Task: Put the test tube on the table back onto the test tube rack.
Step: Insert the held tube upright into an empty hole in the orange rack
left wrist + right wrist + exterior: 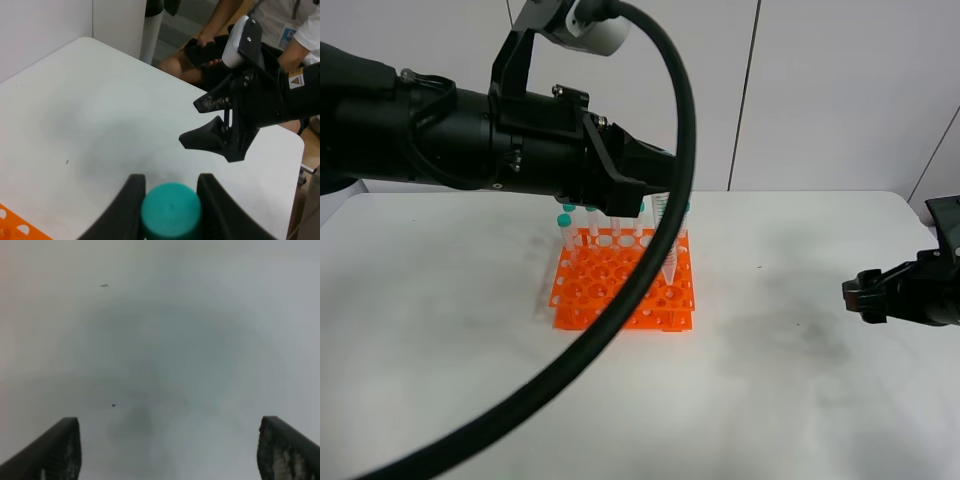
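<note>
So the left end effector (170, 186) was clamped on the test tube (171, 207), one finger on each side of the teal cap. The tube hung straight down from it, pointed tip over the orange test tube rack (620, 290) directly below. We couldn't tell if the tip was already in a hole or just above one. A few other capped tubes (566, 225) stood in the rack's back row, beside the end effector. The right end effector (860, 293) was well off to the side over bare white desk (440, 330), with its jaws spread wide and nothing between them.
</note>
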### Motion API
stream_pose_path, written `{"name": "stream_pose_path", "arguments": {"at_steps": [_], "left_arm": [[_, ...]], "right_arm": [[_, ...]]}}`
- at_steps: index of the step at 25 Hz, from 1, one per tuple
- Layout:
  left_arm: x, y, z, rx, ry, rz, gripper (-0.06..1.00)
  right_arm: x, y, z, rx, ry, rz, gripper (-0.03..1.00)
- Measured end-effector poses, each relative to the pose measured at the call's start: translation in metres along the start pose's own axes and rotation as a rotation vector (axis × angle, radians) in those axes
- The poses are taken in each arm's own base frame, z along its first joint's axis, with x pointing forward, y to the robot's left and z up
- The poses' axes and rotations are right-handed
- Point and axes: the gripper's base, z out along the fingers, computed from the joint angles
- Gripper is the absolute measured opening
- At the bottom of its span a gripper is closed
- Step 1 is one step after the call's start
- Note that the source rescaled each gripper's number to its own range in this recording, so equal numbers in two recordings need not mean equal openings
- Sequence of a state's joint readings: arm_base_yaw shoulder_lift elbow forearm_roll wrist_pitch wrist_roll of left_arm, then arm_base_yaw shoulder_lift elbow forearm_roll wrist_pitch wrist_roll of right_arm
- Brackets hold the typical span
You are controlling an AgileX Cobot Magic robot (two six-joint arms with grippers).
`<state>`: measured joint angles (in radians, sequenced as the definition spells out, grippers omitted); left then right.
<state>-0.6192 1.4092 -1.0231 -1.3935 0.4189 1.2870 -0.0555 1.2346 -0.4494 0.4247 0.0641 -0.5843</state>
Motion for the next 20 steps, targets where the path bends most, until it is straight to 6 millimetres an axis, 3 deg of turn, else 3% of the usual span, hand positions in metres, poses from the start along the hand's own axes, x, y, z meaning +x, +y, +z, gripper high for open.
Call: {"name": "stream_pose_path", "arguments": {"at_steps": [3,13,20], "left_arm": [[0.000,0.000,0.000,0.005,0.001,0.000,0.00],[0.000,-0.001,0.000,0.014,0.004,0.000,0.00],[0.001,-0.002,0.000,0.021,0.006,0.000,0.00]], "right_arm": [[-0.005,-0.009,-0.002,0.018,0.015,0.051,0.93],[-0.007,-0.011,-0.004,0.029,0.097,0.083,0.93],[-0.035,-0.016,-0.013,0.023,0.132,0.066,0.93]]}}
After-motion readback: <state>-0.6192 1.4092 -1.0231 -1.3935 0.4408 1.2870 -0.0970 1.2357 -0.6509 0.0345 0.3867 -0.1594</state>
